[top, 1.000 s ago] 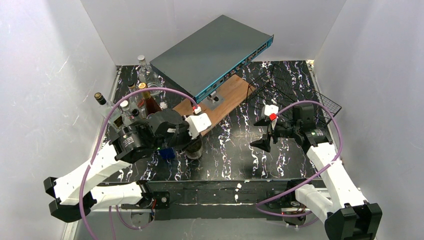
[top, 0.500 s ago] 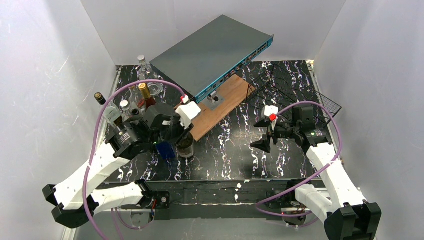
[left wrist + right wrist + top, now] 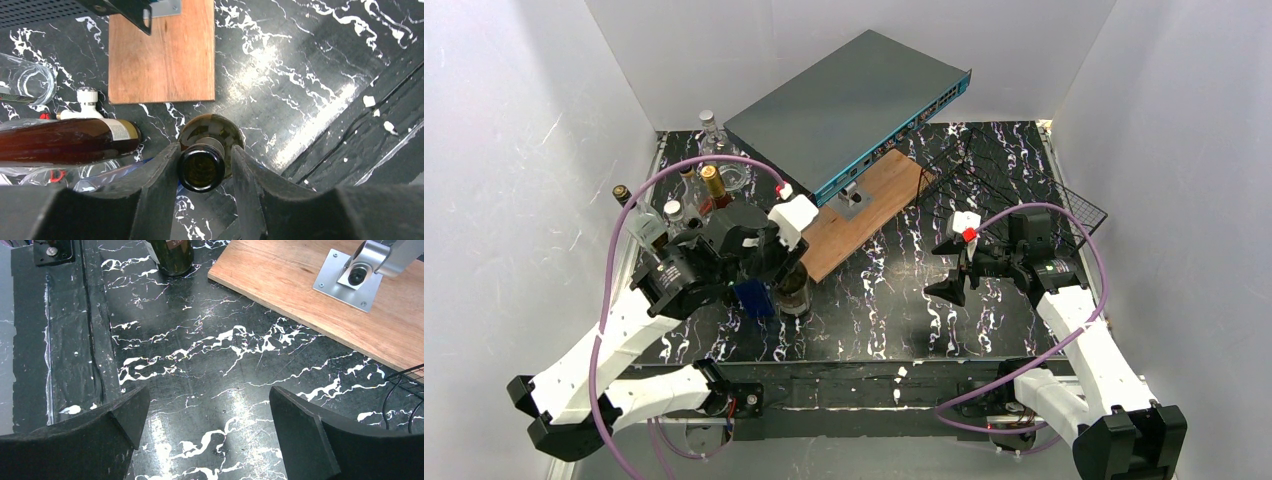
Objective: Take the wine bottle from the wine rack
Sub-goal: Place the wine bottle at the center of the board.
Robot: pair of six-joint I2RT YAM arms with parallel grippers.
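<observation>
The wine bottle (image 3: 796, 290) is dark green and stands upright on the black marbled table, just in front of the wooden board. From the left wrist I look straight down on its open mouth (image 3: 201, 168). My left gripper (image 3: 205, 146) straddles the neck: the left finger (image 3: 160, 175) touches the rim, and a thin gap shows at the right finger. My left gripper (image 3: 782, 272) is directly above the bottle. The wine rack (image 3: 984, 175), black wire, sits at the back right with no bottle seen on it. My right gripper (image 3: 945, 267) hovers open near it, over bare table (image 3: 208, 394). The bottle's base (image 3: 171, 255) shows at the top of the right wrist view.
A grey network switch (image 3: 849, 100) is mounted tilted on a brown wooden board (image 3: 864, 205). Several bottles and glasses (image 3: 679, 205) crowd the back left, including a brown bottle (image 3: 65, 140). A blue object (image 3: 754, 298) stands next to the wine bottle. Rack wire (image 3: 407, 390) shows at the right wrist view's edge.
My left arm shifted slightly left with the bottle, which now stands on the table. Its jaws have parted a little from the neck. The right arm has not moved.
</observation>
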